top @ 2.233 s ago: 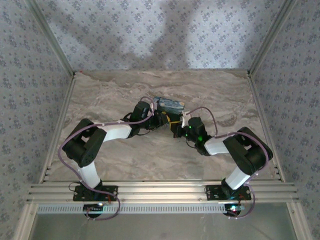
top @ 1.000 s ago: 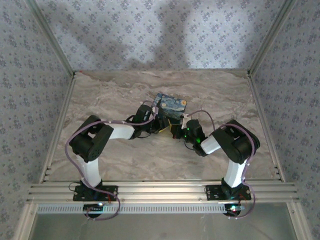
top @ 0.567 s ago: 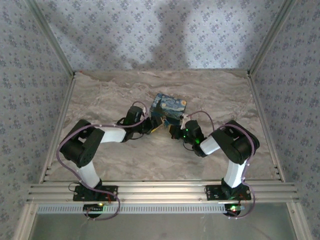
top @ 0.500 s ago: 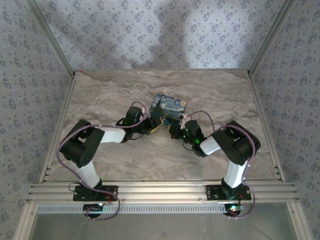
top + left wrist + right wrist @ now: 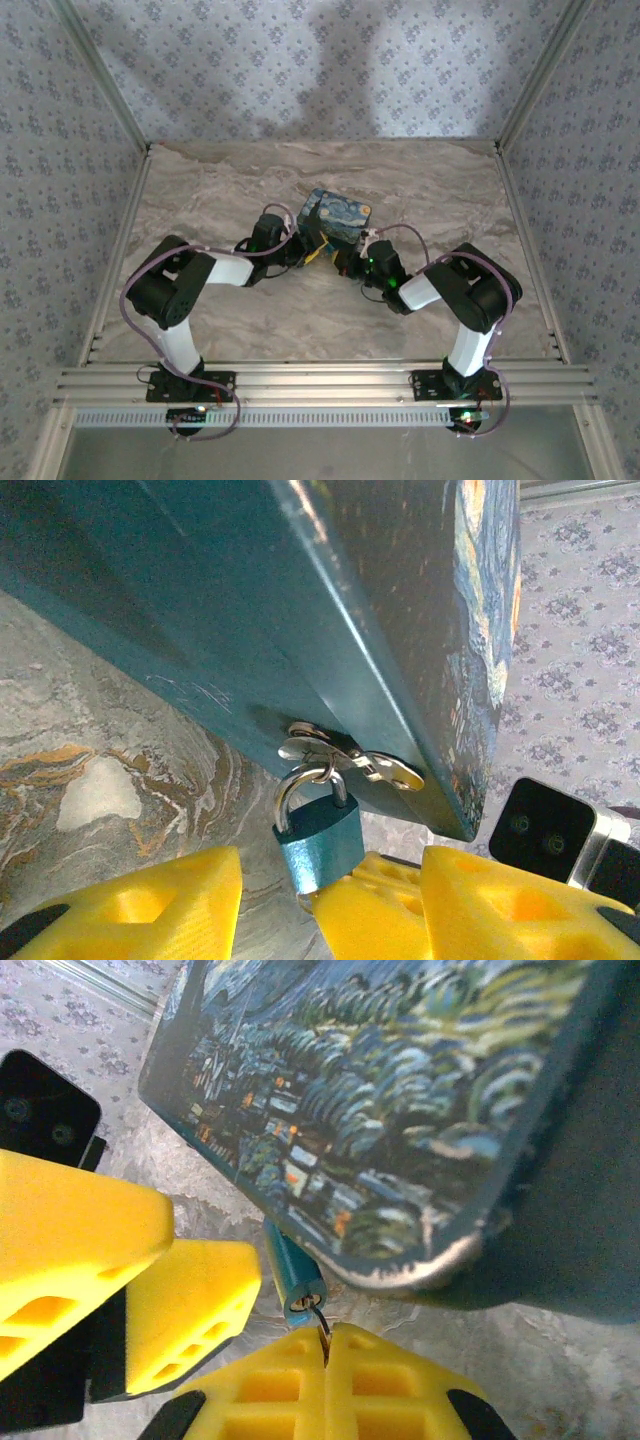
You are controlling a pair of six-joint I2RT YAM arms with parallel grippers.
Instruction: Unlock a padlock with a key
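Padlock (image 5: 318,838) hangs body-down by its shackle (image 5: 298,788) from the silver hasp (image 5: 352,762) on the lower edge of the painted box (image 5: 300,610). Its keyhole end points toward my grippers.

Nearest, right wrist view: my right gripper (image 5: 328,1348) has its yellow fingers pressed together, seam to seam, pinching the key (image 5: 321,1328). The key is a thin dark sliver standing out of the seam. Its tip meets the round end face of the lock; how far in it sits, I cannot tell.

Just beside, left wrist view: my left gripper (image 5: 330,875) stands wide apart and grips nothing, with one finger (image 5: 140,900) low at the left and the other low at the right. The lock body hangs in line with the gap between them, clear of the left finger. Whether it sits inside the gap or just ahead of the tips, I cannot tell. The yellow of my right gripper shows in that same gap, touching or nearly touching the lock's lower end. The black camera housing (image 5: 545,825) of my right wrist is behind it.

Beyond: the box has a plain teal side and a swirl-painted blue and yellow lid. From above, both arms converge on its near edge, about mid-table. The marbled table (image 5: 90,770) lies under the lock, and the patterned wall (image 5: 590,610) is farthest back.
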